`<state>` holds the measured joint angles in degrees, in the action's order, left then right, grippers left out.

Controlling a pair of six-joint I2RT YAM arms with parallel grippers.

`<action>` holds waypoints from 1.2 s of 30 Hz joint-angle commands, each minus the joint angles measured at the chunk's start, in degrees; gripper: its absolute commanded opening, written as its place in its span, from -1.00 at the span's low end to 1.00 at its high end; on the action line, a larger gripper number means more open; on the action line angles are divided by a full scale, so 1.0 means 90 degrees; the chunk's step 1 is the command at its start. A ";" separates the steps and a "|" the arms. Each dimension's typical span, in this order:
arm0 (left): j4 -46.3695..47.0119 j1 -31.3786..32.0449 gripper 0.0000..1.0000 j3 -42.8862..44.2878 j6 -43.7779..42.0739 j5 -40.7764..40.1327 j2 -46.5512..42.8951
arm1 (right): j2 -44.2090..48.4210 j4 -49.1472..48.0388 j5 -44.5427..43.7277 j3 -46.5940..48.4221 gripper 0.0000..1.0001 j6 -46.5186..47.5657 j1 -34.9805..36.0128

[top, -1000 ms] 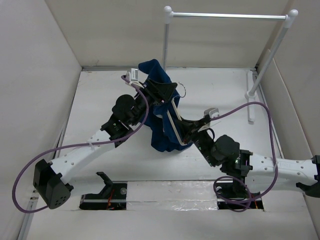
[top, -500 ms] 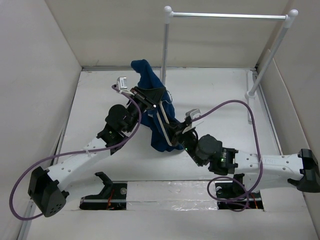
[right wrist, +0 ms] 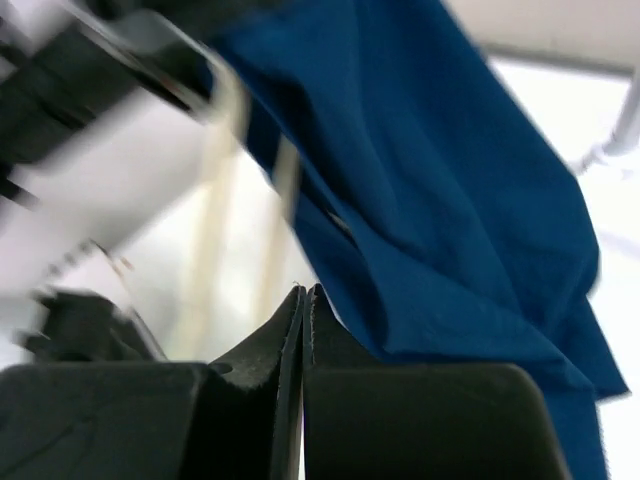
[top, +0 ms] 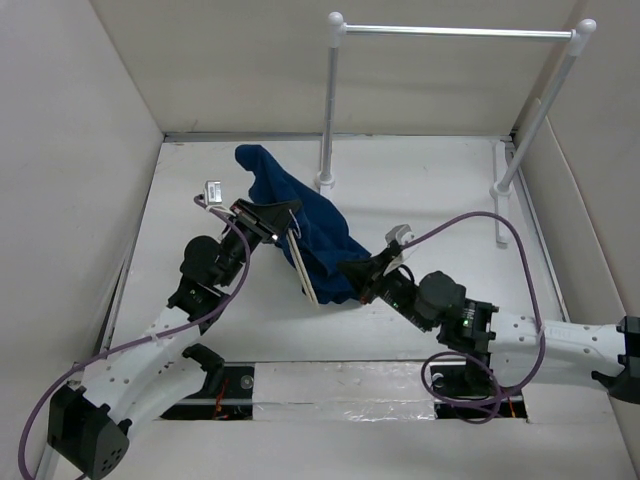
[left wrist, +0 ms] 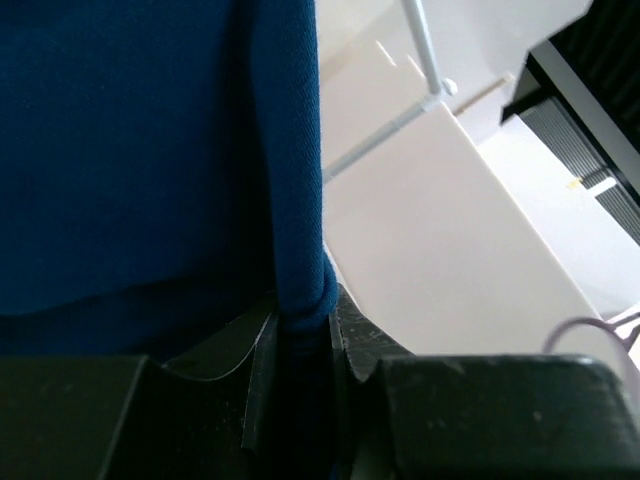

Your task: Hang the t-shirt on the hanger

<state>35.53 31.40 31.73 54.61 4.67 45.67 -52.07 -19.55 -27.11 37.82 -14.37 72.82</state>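
Note:
The dark blue t-shirt [top: 322, 240] hangs in a slanted drape over the middle of the table. A cream arm of the hanger [top: 307, 278] shows along its lower left edge; the thin wire hook shows beside my left fingertips. My left gripper [top: 288, 213] is at the shirt's upper left. In the left wrist view that gripper [left wrist: 300, 325] is shut on a rolled fold of t-shirt [left wrist: 150, 150]; whether hanger wood lies inside the fold I cannot tell. My right gripper [top: 353, 271] sits at the shirt's lower right. It [right wrist: 303, 293] is shut with nothing in it, the t-shirt [right wrist: 430, 200] just right and blurred hanger bars [right wrist: 215, 210] left.
A tall white rack with a silver bar [top: 450, 31] stands at the back; its left post [top: 328, 110] rises just behind the shirt and its right post [top: 535, 125] near the right wall. White walls close in both sides. Purple cables [top: 470, 218] loop off both arms.
The left arm has swung left and toward the near edge, carrying shirt and hanger along. The right arm followed leftward. The shirt now hangs in a longer, flatter slant.

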 commanded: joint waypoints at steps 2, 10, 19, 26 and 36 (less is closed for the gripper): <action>0.0359 -0.0012 -1.00 0.0167 0.0094 0.0409 -0.0386 | -0.0121 0.0111 0.1654 -0.0609 -0.80 0.0005 -0.0853; 0.0309 -0.0012 -1.00 0.0108 0.0152 0.0390 -0.0543 | -0.0883 0.0522 0.1871 -0.0404 0.00 0.0385 -0.1294; 0.0320 -0.0012 -1.00 0.0098 0.0153 0.0409 -0.0533 | -0.1987 0.0727 0.1782 0.0250 0.03 0.0805 -0.1489; 0.0242 -0.0012 -1.00 0.0186 0.0114 0.0361 -0.0543 | -0.2407 0.0638 0.1694 0.0524 0.00 0.0903 -0.1548; 0.0817 -0.0012 -1.00 0.0302 0.0124 0.0021 -0.0173 | -0.2369 0.0629 0.2337 0.0290 -1.00 0.0563 -0.1548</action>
<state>34.72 31.40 31.75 55.61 6.92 43.53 -75.29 -12.36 -9.58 40.23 -7.94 59.20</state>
